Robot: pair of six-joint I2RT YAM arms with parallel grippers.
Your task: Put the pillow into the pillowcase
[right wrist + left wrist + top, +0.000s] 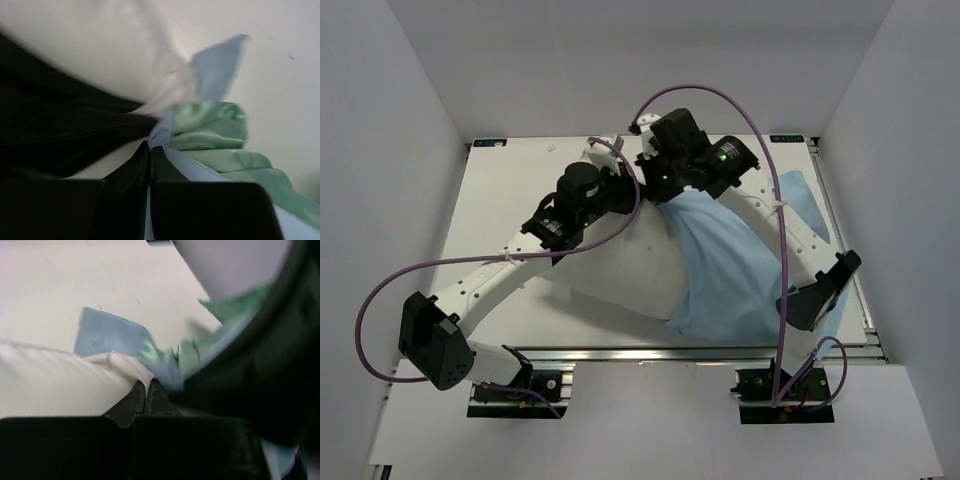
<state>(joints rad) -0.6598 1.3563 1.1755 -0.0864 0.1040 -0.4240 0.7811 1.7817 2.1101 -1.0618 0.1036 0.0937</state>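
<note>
The white pillow (pixel 620 272) lies mid-table, its right part inside the light-blue pillowcase (pixel 732 270). Both grippers meet at the pillow's far end. My left gripper (pixel 626 186) is shut; in the left wrist view its tips (pixel 145 388) pinch a bunched white corner of the pillow (pixel 126 365), with the pillowcase's blue edge (pixel 107 335) just beyond. My right gripper (pixel 656 186) is shut; in the right wrist view its tips (pixel 150 148) clamp the pillowcase's blue hem (pixel 172 127), and the green patterned face (pixel 215 131) is bunched beside it. The pillow (pixel 100 55) is blurred above.
The white table (pixel 510 190) has raised rails at its right edge (pixel 840 230) and near edge (pixel 700 350). Grey walls close in on both sides. The right arm's body (pixel 260 385) fills the right of the left wrist view, close to my left gripper.
</note>
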